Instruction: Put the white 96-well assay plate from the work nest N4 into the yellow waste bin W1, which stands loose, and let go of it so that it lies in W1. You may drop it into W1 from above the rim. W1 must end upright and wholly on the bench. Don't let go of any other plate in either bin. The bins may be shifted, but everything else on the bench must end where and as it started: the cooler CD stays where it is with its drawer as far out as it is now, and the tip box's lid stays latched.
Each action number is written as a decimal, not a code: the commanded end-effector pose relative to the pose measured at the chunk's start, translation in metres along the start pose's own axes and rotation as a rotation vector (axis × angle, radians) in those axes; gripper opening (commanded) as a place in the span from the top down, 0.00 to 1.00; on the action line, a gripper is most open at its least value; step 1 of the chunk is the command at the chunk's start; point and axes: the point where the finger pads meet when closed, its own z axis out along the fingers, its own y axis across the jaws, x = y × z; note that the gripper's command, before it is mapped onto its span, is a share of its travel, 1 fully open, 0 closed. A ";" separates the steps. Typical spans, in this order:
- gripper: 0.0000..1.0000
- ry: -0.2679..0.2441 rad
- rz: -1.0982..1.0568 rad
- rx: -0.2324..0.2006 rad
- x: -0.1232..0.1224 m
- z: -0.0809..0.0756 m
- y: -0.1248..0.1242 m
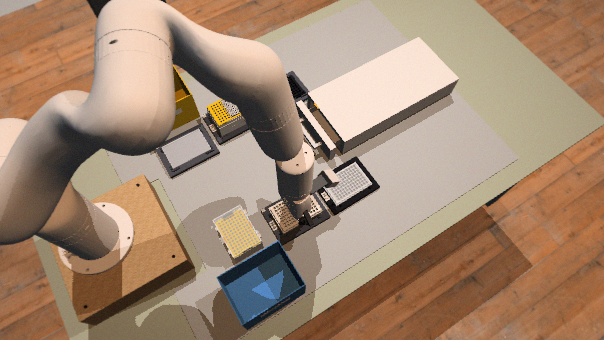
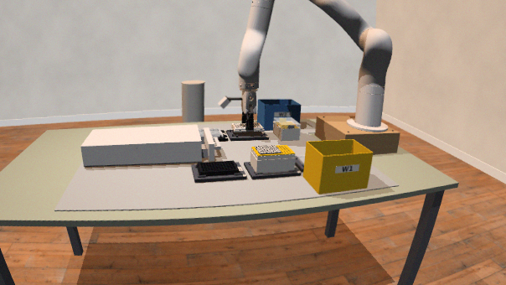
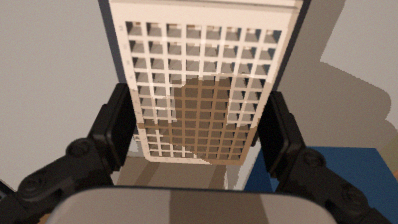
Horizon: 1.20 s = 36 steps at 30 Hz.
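— What's the pincer [image 3: 199, 131] doing?
— It's clamped on the white 96-well plate [image 3: 200, 85], one black finger [image 3: 119, 125] against each long side, near the plate's end closest to the wrist.
— And where's the plate?
— At its dark nest [image 1: 280, 235], beside the blue bin [image 1: 295, 274]. The yellow bin W1 [image 2: 338, 165] stands well apart across the bench [image 2: 126, 211].

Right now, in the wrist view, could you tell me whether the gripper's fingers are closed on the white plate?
Yes, the black fingers press against both long sides of the white plate, which spans the gap of the gripper.
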 end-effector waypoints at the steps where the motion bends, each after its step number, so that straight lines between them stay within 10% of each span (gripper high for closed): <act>1: 1.00 0.002 0.000 -0.001 0.001 -0.001 0.000; 36: 1.00 0.002 0.000 -0.001 0.001 -0.053 0.000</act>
